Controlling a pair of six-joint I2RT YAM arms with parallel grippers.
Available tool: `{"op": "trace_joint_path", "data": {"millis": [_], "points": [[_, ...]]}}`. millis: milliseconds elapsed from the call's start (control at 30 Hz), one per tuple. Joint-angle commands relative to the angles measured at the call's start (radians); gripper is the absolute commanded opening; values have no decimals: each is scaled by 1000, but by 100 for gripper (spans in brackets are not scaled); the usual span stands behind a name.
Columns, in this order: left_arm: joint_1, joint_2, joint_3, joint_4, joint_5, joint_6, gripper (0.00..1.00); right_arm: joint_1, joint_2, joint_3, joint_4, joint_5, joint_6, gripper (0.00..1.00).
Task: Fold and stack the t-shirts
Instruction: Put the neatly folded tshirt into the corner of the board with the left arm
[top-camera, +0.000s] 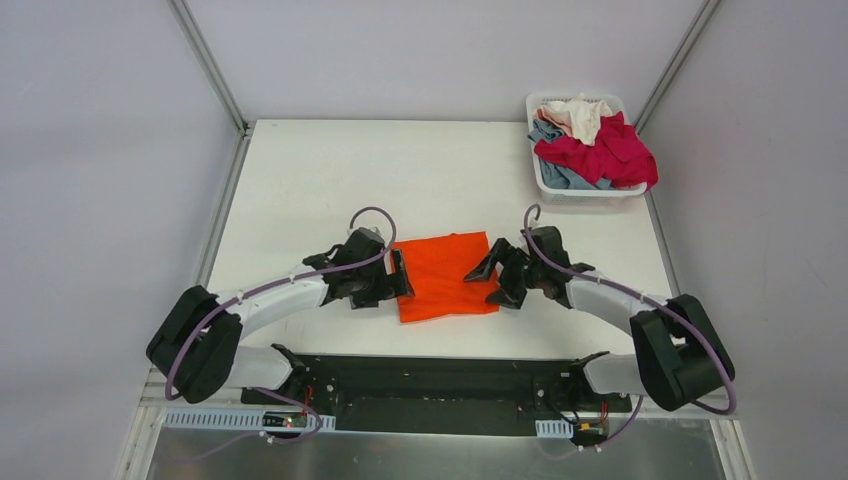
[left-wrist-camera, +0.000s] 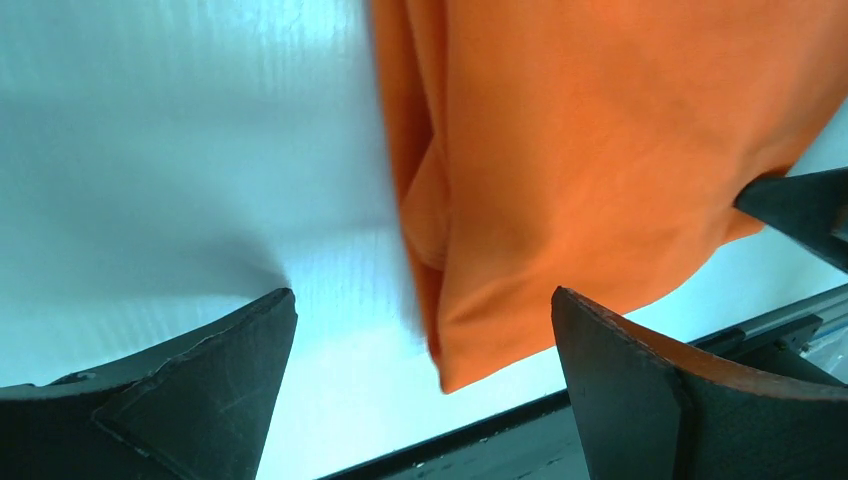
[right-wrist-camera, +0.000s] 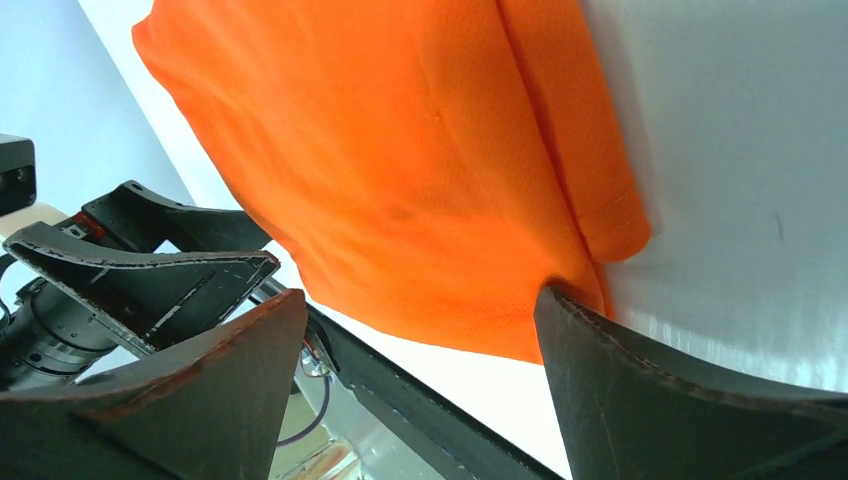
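The bright orange t-shirt (top-camera: 445, 275) lies folded into a rough rectangle on the white table, between my two grippers. My left gripper (top-camera: 400, 275) is open at the shirt's left edge; in the left wrist view the gripper (left-wrist-camera: 422, 298) straddles the shirt's (left-wrist-camera: 600, 150) near corner without closing on it. My right gripper (top-camera: 492, 280) is open at the shirt's right edge; in the right wrist view (right-wrist-camera: 420, 293) one fingertip (right-wrist-camera: 560, 310) touches the shirt's (right-wrist-camera: 400, 150) near corner. The crimson-magenta (top-camera: 605, 150), grey-blue (top-camera: 560, 175) and cream (top-camera: 580, 115) t-shirts lie heaped in the basket.
The white slotted basket (top-camera: 590, 192) stands at the table's far right corner. The black mounting rail (top-camera: 440, 375) runs along the near edge just below the shirt. Grey walls and metal posts enclose the table (top-camera: 330, 180).
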Motion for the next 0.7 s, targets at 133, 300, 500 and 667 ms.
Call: {"op": "trace_joint_path", "data": {"millis": [133,300,500,667], "points": [[12,-115,112,-162,-166,39,99,-10,-260,179,-273,69,-121,99],[27,-31,155,-164,-185,26,90,-10,-432,201,-396,201,-151,100],[28,158,221,-164,-162,19,64,-15,-584,150,-453,353,-146,100],[27,277,262,-161,-139,8,43,-19,-627,134,-486,395,-153,100]]}}
